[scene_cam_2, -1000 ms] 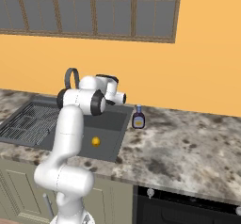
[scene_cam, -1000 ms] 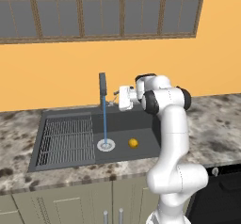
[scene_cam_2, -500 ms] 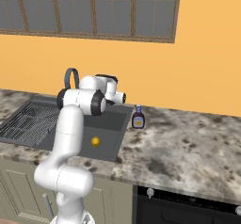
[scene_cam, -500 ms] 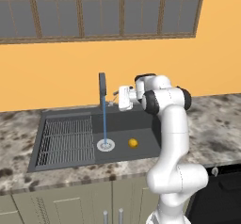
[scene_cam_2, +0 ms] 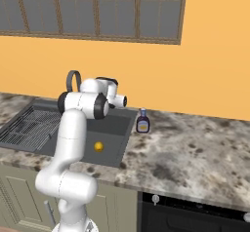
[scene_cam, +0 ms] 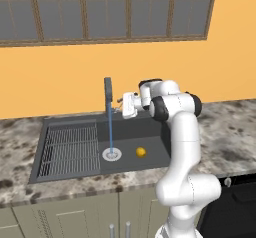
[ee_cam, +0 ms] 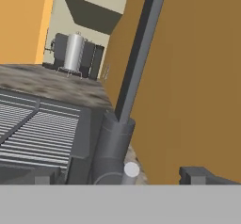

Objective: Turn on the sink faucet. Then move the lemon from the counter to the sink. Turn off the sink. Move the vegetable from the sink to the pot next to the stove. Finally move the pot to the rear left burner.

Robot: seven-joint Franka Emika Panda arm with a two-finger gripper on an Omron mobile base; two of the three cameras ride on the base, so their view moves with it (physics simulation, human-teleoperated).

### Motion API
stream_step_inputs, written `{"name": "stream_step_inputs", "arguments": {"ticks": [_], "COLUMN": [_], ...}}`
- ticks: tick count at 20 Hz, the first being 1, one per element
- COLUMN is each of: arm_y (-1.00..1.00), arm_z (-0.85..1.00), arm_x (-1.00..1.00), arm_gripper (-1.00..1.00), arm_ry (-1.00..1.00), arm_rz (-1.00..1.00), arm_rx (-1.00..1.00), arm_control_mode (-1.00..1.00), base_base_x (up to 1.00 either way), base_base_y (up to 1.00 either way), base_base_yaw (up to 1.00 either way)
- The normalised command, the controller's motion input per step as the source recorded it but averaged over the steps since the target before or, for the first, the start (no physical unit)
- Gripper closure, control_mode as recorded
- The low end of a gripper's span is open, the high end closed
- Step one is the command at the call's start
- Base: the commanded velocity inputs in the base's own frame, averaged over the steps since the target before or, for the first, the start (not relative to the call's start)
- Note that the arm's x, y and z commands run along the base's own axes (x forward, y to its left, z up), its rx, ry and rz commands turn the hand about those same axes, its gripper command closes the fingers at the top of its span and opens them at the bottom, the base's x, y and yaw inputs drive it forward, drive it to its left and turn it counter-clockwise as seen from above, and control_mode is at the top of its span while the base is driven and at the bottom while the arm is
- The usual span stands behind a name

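**A:** So which way does the slim dark grey sink faucet (scene_cam: 108, 98) lie from the two-finger gripper (scene_cam: 124, 105)?

**B:** Just beside it, toward the ribbed rack side of the large dark grey rectangular sink (scene_cam: 70, 158). In the hand view the faucet's round base (ee_cam: 113, 148) sits right ahead, between the two dark fingertips (ee_cam: 197, 175), and its spout rises tilted across that picture.

**A:** Are the jaws on anything?

**B:** No, they stand wide apart and empty. A small pale knob (ee_cam: 131, 170), probably the lever's end, shows low at the base, close to the hand.

**A:** And the water?

**B:** A thin blue stream (scene_cam: 110, 132) falls to the silver drain. The small round bright yellow lemon (scene_cam: 141, 152) lies in the basin, beside that drain, so I judge the lever is next.
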Motion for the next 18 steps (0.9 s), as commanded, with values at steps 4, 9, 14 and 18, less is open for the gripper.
{"name": "stream_step_inputs", "arguments": {"ticks": [4, 9, 14, 18], "arm_y": [0.49, 0.55, 0.56, 0.59], "arm_z": [-0.14, 0.00, 0.00, 0.00], "arm_x": [0.01, 0.00, 0.00, 0.00], "arm_gripper": [-1.00, -1.00, -1.00, -1.00], "arm_ry": [0.02, 0.01, 0.01, 0.00], "arm_rz": [0.04, 0.02, 0.02, 0.02], "arm_rx": [0.02, 0.00, 0.00, 0.00], "arm_control_mode": [-1.00, -1.00, -1.00, -1.00], "base_base_x": [0.00, 0.00, 0.00, 0.00], "base_base_y": [0.00, 0.00, 0.00, 0.00], "base_base_yaw": [0.00, 0.00, 0.00, 0.00]}}
